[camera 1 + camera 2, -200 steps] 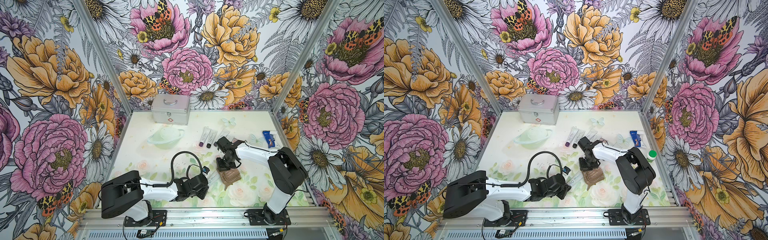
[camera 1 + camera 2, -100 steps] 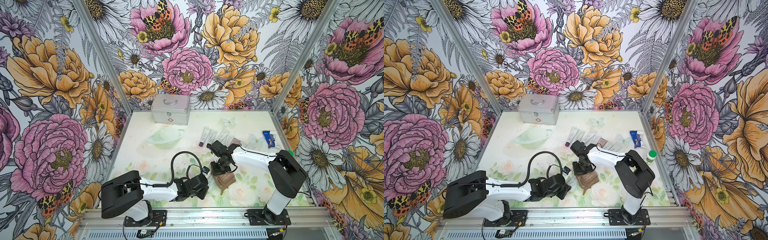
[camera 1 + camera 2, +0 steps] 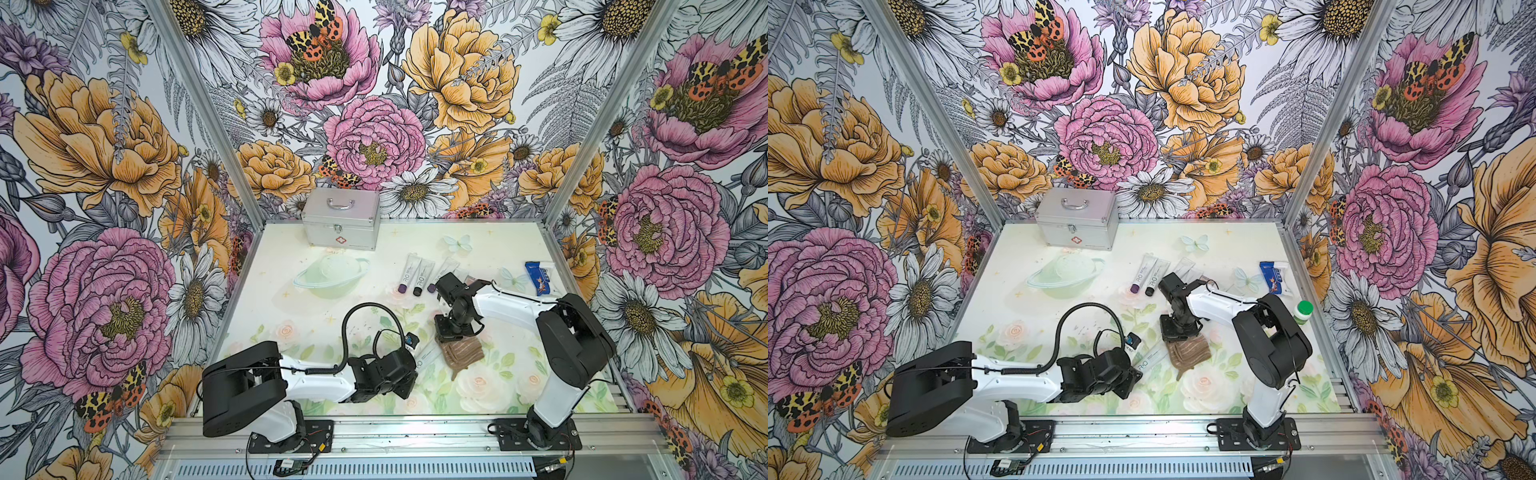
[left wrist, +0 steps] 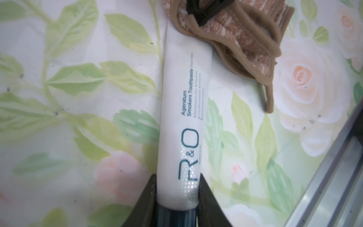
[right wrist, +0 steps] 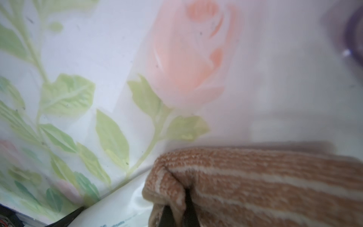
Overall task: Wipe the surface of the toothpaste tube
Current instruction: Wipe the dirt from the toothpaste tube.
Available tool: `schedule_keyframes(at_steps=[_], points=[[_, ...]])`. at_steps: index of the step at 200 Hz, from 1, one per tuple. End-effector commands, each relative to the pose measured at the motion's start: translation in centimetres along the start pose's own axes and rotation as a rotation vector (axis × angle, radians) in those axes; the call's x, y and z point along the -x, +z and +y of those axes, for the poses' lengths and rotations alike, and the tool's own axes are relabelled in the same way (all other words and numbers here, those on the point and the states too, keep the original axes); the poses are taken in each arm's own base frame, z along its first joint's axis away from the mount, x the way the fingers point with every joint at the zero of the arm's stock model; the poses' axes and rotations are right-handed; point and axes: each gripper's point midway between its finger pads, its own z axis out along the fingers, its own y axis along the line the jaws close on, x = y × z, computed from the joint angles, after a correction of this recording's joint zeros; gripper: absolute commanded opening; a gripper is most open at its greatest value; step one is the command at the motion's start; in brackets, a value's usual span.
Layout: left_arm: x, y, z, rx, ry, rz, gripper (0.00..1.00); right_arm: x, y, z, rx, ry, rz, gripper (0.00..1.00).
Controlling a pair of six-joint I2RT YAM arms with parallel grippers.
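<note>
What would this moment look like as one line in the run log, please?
left gripper: shut on toothpaste tube | right gripper: shut on cloth | cloth: over tube's far end | stage: wiping

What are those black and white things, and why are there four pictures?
They are two robot arms on a flowery table. Two pictures look down from above. The other two come from small cameras on the arms' wrists. The left pincer is shut on a white toothpaste tube lying on the table. The right pincer is shut on a brown striped cloth, which rests on the tube's other end. Further back lie a silver case and more tubes.
</note>
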Motion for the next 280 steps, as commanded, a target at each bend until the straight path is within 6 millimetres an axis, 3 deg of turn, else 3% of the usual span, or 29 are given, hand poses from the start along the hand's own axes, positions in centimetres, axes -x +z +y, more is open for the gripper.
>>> schedule_keyframes(at_steps=[1,57,77,116,158,209,235,280], points=[[-2.3,0.4,2.3,0.086,0.012,0.073,0.28,-1.6,1.7,-2.5,-0.136,-0.017,0.076,0.00],[-2.3,0.4,2.3,0.088,0.010,0.073,0.28,-4.0,1.7,5.1,0.033,-0.098,0.102,0.00],[-2.3,0.3,2.3,0.088,0.009,0.069,0.28,-5.1,1.8,6.5,0.072,-0.110,0.116,0.00],[-2.1,0.3,2.3,0.088,0.009,0.065,0.28,-6.2,2.8,4.3,0.009,-0.099,0.135,0.00],[-2.1,0.1,2.4,0.086,0.006,0.058,0.28,-4.8,2.6,-1.4,-0.171,-0.063,0.121,0.00],[-2.1,0.1,2.4,0.089,0.007,0.057,0.28,-3.1,1.2,-5.6,-0.283,-0.013,0.083,0.00],[-2.1,0.2,2.4,0.089,0.006,0.060,0.28,-2.9,1.2,-4.1,-0.232,-0.027,0.080,0.00],[-2.1,0.3,2.5,0.095,0.007,0.062,0.28,-4.1,0.7,2.8,-0.045,-0.097,0.075,0.00]])
